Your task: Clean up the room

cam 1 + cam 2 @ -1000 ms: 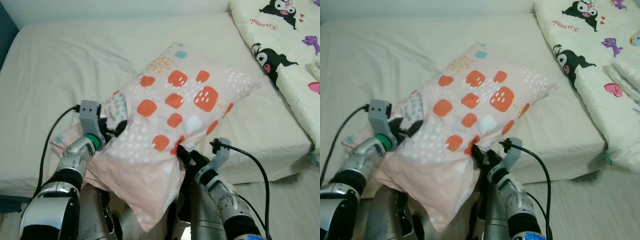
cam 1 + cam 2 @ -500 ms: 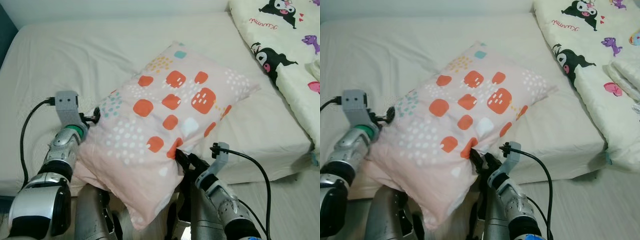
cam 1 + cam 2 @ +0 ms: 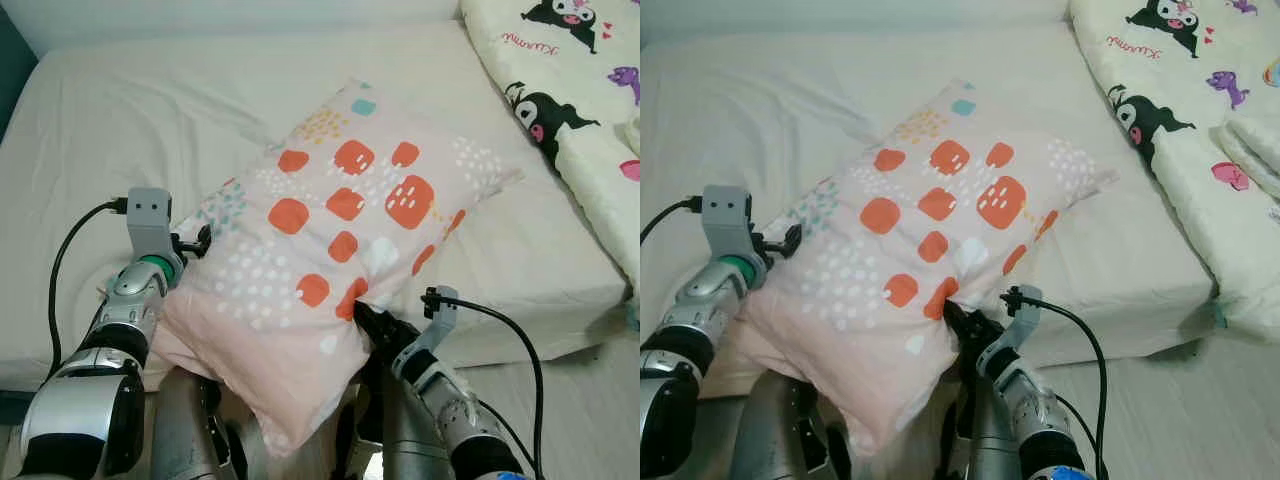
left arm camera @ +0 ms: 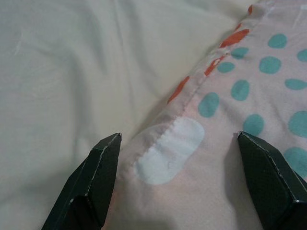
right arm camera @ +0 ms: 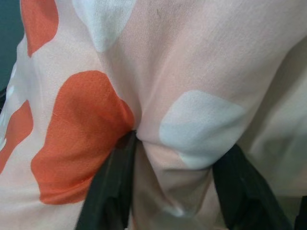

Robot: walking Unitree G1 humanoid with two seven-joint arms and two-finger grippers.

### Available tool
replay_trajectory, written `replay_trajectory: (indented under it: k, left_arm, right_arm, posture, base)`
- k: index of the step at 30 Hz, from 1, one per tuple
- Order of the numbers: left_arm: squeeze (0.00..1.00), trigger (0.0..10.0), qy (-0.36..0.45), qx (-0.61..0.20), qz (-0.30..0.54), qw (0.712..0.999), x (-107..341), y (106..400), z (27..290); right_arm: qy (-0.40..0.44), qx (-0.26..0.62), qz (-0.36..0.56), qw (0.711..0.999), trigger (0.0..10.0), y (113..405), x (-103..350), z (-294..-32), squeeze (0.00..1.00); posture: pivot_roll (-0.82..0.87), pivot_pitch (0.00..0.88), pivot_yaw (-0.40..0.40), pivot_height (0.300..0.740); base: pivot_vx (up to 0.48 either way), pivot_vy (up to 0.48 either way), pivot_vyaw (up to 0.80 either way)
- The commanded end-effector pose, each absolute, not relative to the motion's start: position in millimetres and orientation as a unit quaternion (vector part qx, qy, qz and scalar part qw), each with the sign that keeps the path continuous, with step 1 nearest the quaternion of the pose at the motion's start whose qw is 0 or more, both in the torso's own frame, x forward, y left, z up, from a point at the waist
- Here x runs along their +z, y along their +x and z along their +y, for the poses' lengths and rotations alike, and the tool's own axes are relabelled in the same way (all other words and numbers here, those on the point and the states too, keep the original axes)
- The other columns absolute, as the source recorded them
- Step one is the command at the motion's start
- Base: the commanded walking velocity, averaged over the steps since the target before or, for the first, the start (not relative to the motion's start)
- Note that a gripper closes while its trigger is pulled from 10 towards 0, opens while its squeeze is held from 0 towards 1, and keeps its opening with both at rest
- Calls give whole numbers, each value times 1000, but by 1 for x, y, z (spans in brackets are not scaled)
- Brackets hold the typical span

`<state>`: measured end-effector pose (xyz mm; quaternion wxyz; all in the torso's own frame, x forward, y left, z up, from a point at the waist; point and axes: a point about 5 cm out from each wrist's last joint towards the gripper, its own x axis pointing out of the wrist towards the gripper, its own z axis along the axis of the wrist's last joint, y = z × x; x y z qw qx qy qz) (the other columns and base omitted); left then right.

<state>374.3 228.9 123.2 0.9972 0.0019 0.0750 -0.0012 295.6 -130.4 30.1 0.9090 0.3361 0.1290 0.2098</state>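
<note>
On the near edge of the bed (image 3: pixel 120 120), the pillow (image 3: pixel 340 210) lies slantwise, far end on the mattress, near corner hanging past the edge toward the robot. Right gripper (image 3: pixel 365 318) pinches a fold of the pillowcase at the near right edge; left gripper (image 4: pixel 177 187) sits at the near left seam, fingers spread wide to either side of the cloth, not clamped. Risk, as I judge it: with one pinch of loose fabric holding, a lift could pull the case free, or the overhanging corner drags the pillow floorward.
</note>
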Motion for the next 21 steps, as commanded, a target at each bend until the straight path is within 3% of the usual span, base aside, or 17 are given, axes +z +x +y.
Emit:
replay_trajectory:
  k: [1, 11, 14, 21]
  left_arm:
    - [0, 10000, 3, 7, 96, 995, 110, 368, 232]
    - [0, 10000, 6, -4, 94, 996, 106, 366, 228]
    - [0, 10000, 3, -14, 88, 996, 102, 364, 221]
    - [0, 10000, 5, -16, 87, 996, 100, 362, 220]
  right_arm:
    - [343, 202, 153, 905, 0, 289, 20, -129, 0]
    - [337, 205, 166, 904, 0, 292, 20, -129, 0]
    - [244, 201, 207, 926, 0, 293, 18, -133, 0]
    - [176, 215, 213, 937, 0, 290, 30, -148, 0]
  posture:
    - [7, 233, 28, 552]
    - [5, 230, 34, 552]
    - [-1, 224, 31, 552]
    - [1, 218, 25, 552]
  base:
    - [0, 0, 0]
    - [0, 0, 0]
    - [0, 0, 0]
    - [0, 0, 0]
